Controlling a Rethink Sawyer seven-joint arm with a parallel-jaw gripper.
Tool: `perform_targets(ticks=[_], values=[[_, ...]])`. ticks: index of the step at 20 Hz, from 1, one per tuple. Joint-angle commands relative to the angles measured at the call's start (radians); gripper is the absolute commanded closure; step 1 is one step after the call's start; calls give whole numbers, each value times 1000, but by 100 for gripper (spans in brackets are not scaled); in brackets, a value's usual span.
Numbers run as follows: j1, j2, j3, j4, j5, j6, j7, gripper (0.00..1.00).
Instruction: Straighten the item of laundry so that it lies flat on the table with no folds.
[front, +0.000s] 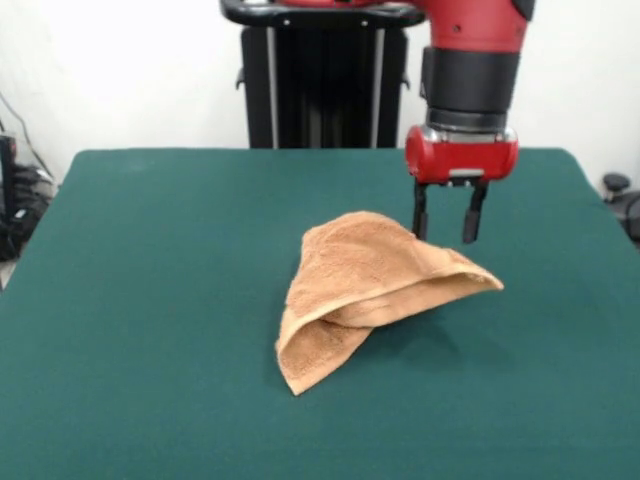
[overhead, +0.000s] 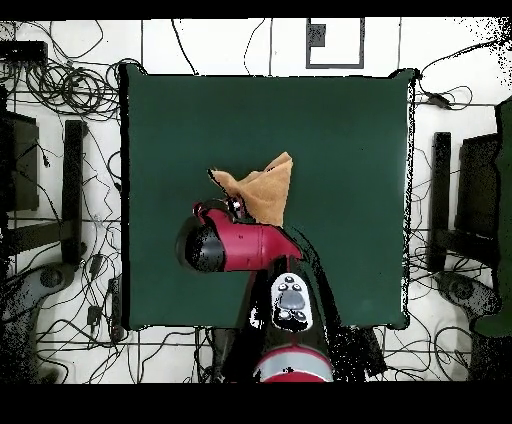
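A: While the gripper (front: 446, 226) hangs just behind the towel's raised right edge, note the jaws: apart, nothing between them, both black fingers (front: 420, 216) clear of the cloth in the front view.

B: Agreed. Where is the item of laundry (front: 372, 290)?

A: Near the middle of the table (front: 150, 300), slightly right of centre in the front view. Folded over itself into a rough triangle: one pointed corner reaches right, another sits at the near left, and a lower layer peeks out under the top flap.

B: Why would the arm sit at that spot?

A: My reading: the upper layer's far right edge is the free one, so gripping there and drawing it away from the fold would open the cloth. Judgement only.

B: Overhead view?

A: Arm covers part of the towel (overhead: 262, 190); the gripper itself is hidden beneath the wrist, so that view adds nothing on the jaws. Cloth shows as a tan wedge on green felt, well away from every table edge.

B: Containers?

A: None on the table. No bins, trays or baskets in either view; only cables and stands on the floor around it.

B: Task status?

A: Not flat. Folds remain.
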Motion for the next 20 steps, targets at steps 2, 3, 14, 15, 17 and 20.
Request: perform_targets(ticks=[2,3,14,15,17,20], values=[[-57,-70,123,81,-19,-57,176,0],[-62,-75,128,89,-17,-65,182,0],[-71,-69,137,52,21,224,96,0],[-70,-71,134,39,26,289,81,0],[-57,-74,116,9,26,398,63,0],[-71,-74,131,-11,31,520,48,0]])
